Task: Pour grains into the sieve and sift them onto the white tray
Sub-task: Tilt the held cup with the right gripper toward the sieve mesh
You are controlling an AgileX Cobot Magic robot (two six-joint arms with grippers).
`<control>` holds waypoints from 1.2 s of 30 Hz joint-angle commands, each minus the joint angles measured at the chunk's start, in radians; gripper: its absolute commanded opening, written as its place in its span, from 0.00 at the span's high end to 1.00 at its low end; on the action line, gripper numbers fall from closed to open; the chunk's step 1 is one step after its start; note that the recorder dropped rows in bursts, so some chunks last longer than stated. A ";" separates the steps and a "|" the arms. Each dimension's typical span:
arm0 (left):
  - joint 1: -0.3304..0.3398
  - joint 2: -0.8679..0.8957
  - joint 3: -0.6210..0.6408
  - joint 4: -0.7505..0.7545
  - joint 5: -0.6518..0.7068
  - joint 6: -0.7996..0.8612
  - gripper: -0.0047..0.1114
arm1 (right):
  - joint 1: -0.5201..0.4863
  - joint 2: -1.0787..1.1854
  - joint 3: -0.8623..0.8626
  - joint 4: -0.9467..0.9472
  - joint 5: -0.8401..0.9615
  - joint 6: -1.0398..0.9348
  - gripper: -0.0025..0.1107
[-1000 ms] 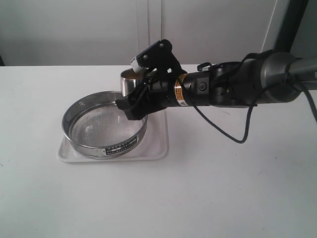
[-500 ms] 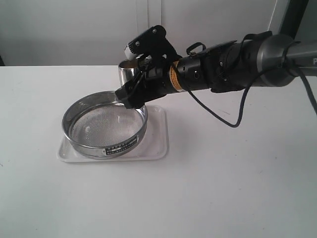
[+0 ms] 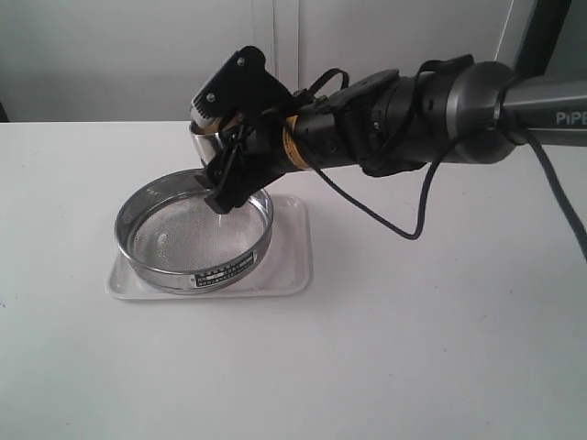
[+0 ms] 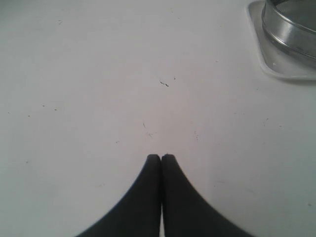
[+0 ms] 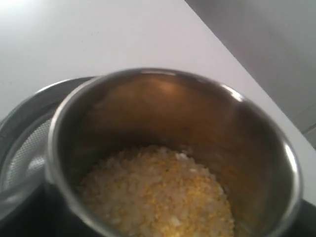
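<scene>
Carefully now: the grains [image 5: 158, 195] all lie in the steel cup [image 3: 201, 143], clamped by my right gripper [image 3: 216, 158] at the far rim of the sieve [image 3: 197, 268].
Tipping fast or off-centre could throw them past sieve and white tray [image 3: 295, 268] onto the table [image 3: 413, 348]; my left gripper [image 4: 161, 158] rests closed, empty, well aside.
</scene>
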 commanded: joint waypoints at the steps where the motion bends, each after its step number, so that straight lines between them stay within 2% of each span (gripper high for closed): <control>1: 0.000 -0.003 0.010 -0.004 0.009 -0.009 0.96 | 0.030 -0.013 -0.010 0.003 0.121 -0.082 0.98; 18: 0.000 -0.003 0.010 -0.004 0.009 -0.009 0.96 | 0.046 0.100 -0.102 0.003 0.218 -0.101 0.98; 36: 0.000 -0.003 0.010 -0.004 0.009 -0.009 0.96 | 0.074 0.146 -0.105 0.003 0.339 -0.410 0.98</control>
